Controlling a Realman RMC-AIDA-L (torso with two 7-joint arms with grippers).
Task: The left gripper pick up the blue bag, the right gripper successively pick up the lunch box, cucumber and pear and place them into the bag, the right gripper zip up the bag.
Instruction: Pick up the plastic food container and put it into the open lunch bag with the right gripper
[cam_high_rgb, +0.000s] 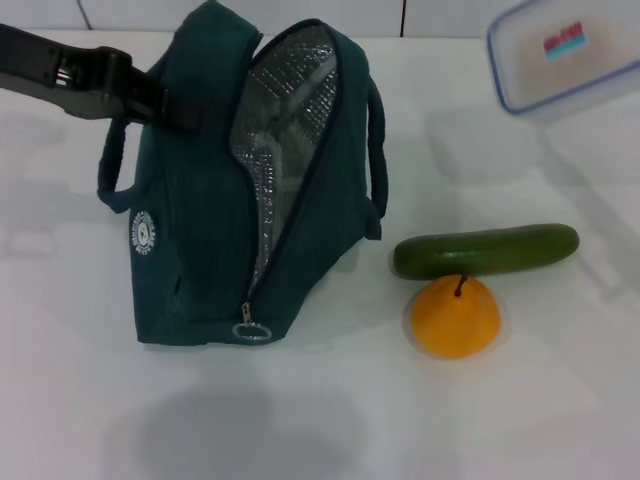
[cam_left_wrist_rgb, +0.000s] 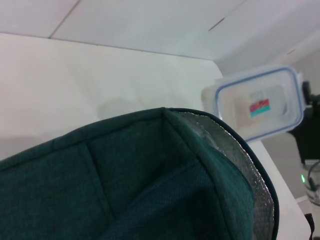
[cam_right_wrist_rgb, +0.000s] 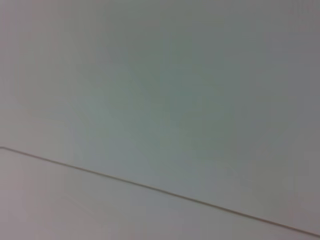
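The blue bag stands upright on the white table with its zipper open, showing the silver foil lining. My left gripper is shut on the bag's upper left side, near a handle. The lunch box hangs in the air at the far right, above the table. In the left wrist view the lunch box sits beyond the bag's rim, and my right gripper shows as a black shape at the box's far end, holding it. The cucumber and pear lie touching, right of the bag.
The zipper's ring pull hangs at the bag's lower front. A white tiled wall runs behind the table. The right wrist view shows only a pale flat surface crossed by one seam line.
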